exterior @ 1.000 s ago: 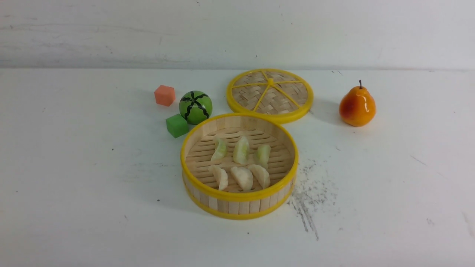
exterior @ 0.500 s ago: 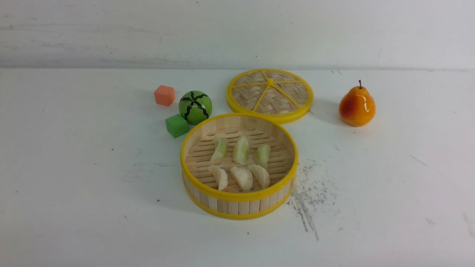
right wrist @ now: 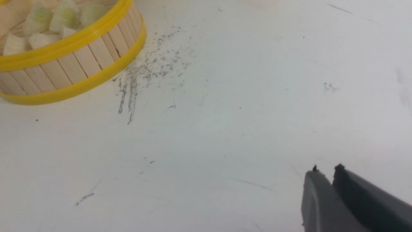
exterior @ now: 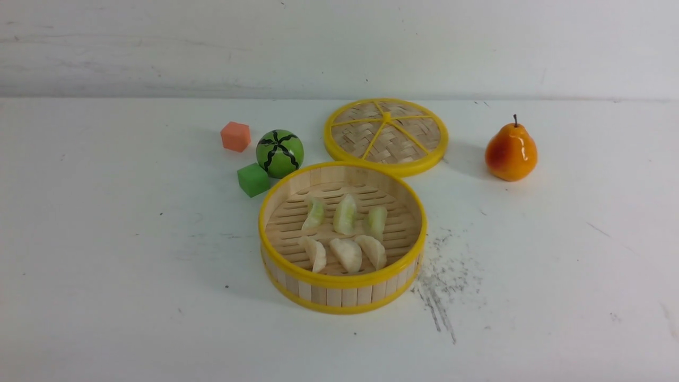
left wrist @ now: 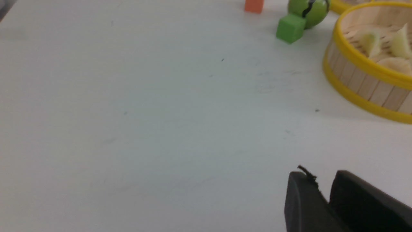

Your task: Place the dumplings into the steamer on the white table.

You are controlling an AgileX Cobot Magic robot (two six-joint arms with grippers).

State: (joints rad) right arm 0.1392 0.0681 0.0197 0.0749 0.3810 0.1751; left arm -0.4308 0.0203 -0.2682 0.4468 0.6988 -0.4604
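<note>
Inside the steamer (exterior: 342,278), mid-surface, you find all six dumplings (exterior: 345,233); your left fingers (left wrist: 305,199) and right fingers (right wrist: 317,199), both empty and nearly closed, flank it well apart.

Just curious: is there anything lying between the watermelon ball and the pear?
Yes: the front view shows the woven lid between the watermelon ball and pear.

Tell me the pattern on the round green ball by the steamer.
Wavy black stripes radiating from the top of the ball, watermelon-like; clearest in the front view.
</note>
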